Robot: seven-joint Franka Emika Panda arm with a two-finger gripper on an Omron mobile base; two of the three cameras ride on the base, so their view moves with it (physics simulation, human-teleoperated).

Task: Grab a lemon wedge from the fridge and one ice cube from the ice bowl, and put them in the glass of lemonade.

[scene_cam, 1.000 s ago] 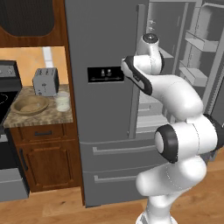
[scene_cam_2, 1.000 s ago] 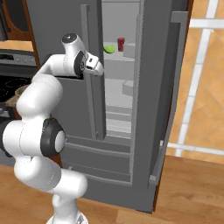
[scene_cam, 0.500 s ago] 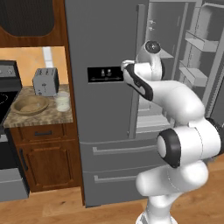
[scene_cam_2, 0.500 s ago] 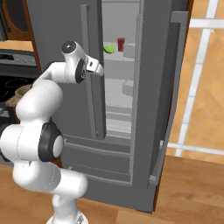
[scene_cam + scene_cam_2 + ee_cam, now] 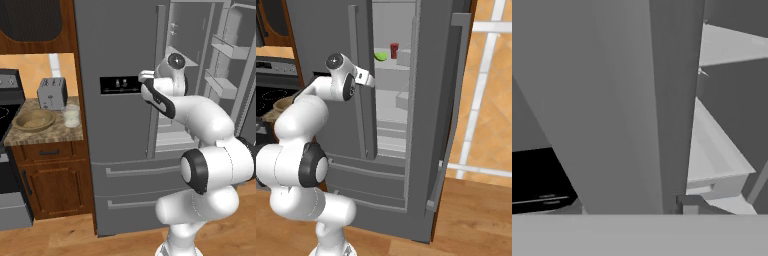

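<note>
A: Where's the lemon wedge (image 5: 380, 56)?
B: Upper shelf of the fridge (image 5: 421, 100), a red can (image 5: 394, 50) at its three o'clock; the closed left door's edge stands between it and the gripper (image 5: 370, 80).
A: Jaws?
B: Cannot tell, too small. Bowl (image 5: 34, 120), glass (image 5: 71, 115) and toaster (image 5: 52, 93) sit on the counter (image 5: 47, 134).

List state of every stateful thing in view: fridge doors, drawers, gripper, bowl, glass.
fridge: right door swung open, left door shut
fridge drawers: both shut
gripper: at the left door's edge, jaw state unclear
lemon wedge: lying on an upper shelf
ice bowl: upright on the counter
glass of lemonade: upright, pale content
</note>
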